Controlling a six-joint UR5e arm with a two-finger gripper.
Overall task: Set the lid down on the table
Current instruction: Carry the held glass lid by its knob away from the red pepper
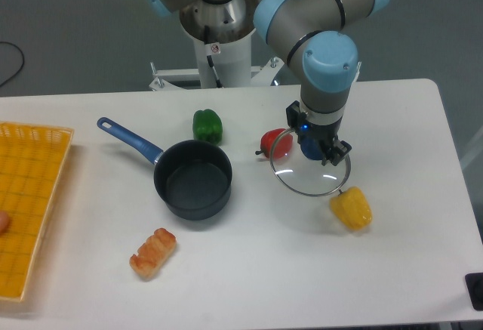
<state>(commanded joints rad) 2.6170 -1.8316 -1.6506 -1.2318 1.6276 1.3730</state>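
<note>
Glass lid hangs tilted under end effector, clamped by blue knob, above table.

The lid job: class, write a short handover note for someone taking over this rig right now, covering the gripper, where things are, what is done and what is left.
Gripper: shut on the blue knob of the lid, holding it over the table.
Lid: off the saucepan, to the pan's right, between the red pepper and the yellow pepper. Whether its rim touches the table cannot be told.
Done: lid removed from the pan and carried aside.
Left: lower it onto bare table without hitting the peppers, open the gripper, withdraw.
</note>
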